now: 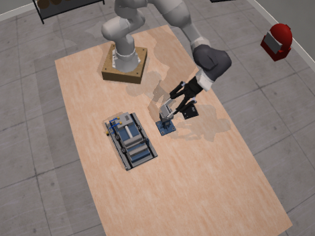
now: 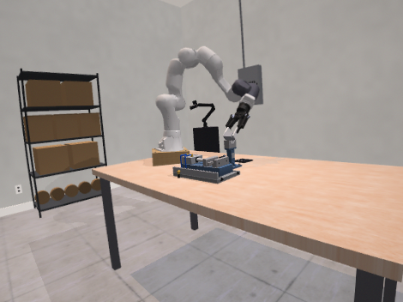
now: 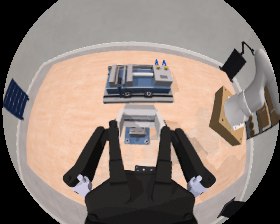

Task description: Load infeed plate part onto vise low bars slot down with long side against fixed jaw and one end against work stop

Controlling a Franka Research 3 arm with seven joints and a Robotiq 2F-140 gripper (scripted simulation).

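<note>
My gripper [image 1: 168,109] is shut on the part [image 1: 164,110], a small grey block. It holds the part directly over the V-block [image 1: 166,126], a dark upright on a blue base plate. I cannot tell whether the part touches the V-block. The side view shows the part [image 2: 229,142] right on top of the V-block [image 2: 231,154]. In the wrist view the part [image 3: 139,116] sits between my fingers, with the V-block [image 3: 138,136] below it. The vise [image 1: 131,139] stands open to the left, also seen in the wrist view [image 3: 139,83]. The slot's direction is not visible.
The black infeed plate [image 1: 190,112] lies bare just right of the V-block. The arm's wooden base [image 1: 124,64] is at the table's back. The vise has blue hoses and a cylinder at its back end [image 1: 115,122].
</note>
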